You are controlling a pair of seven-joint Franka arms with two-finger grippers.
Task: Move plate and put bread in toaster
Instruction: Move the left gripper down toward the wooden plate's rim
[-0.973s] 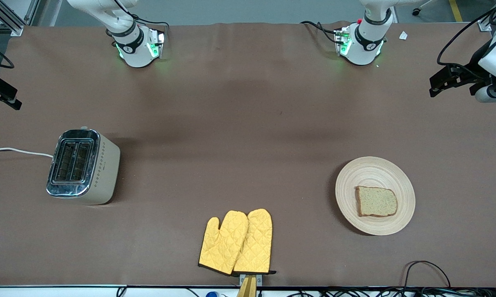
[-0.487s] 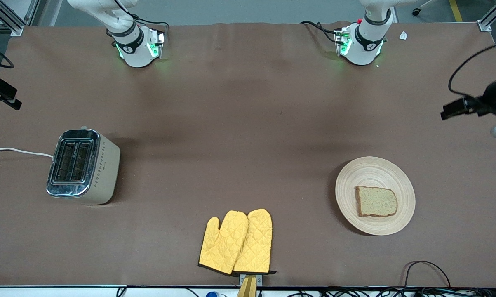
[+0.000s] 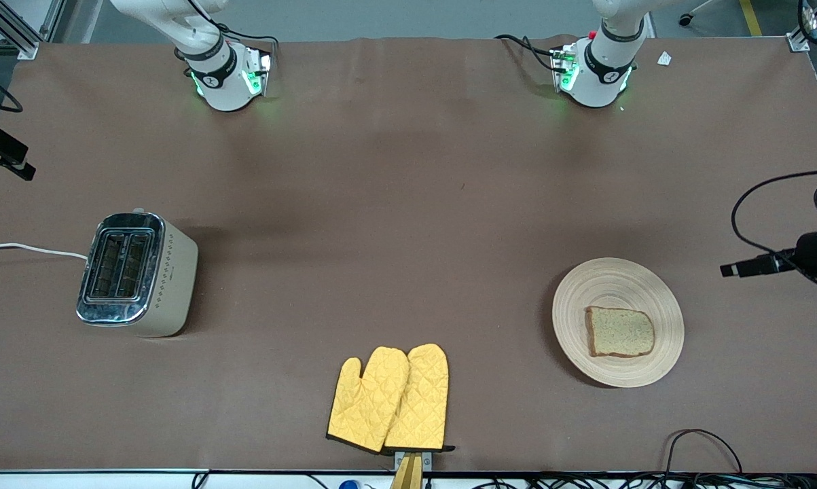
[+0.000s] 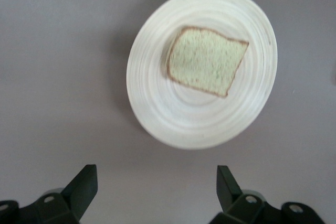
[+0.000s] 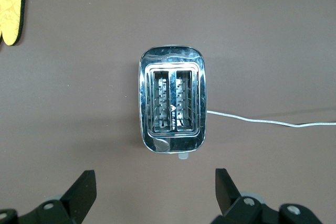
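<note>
Large round pale wooden plate (image 3: pixel 618 322) with fine ring grain sits flat on the brown table (image 3: pixel 408 204), toward the left arm's end and fairly near the front camera. On it, off-centre, lies one squarish slice of light brown wholemeal bread (image 3: pixel 619 331) with a darker crust; it lies flat, wholly inside the rim.

Cream-beige two-slot toaster (image 3: pixel 136 274) with a shiny chrome top stands well apart, toward the right arm's end. Both slots face up and look empty in the right wrist view. Its white cord (image 3: pixel 28 249) trails off the table edge. A pair of yellow quilted oven mitts (image 3: pixel 389 398) lies at the near edge, between plate and toaster.

Left gripper (image 4: pixel 156 188) hangs above the table just beside the plate, touching nothing, fingers spread wide. Right gripper (image 5: pixel 155 190) is poised high over the toaster, fingers likewise wide apart and empty; the right arm appears to wait.

Judgement: task not begun; first step is likely a grasp at the plate's rim.

Risks:
- Rim is thin and low. A shallow grip could slip, or push the plate along the table.
- Tilting the plate in transit could slide the loose bread off.
- Long carry to the toaster; the mitts lie close to that path.
- Soft bread may crumple if pinched hard, or catch on the slot edge.
</note>
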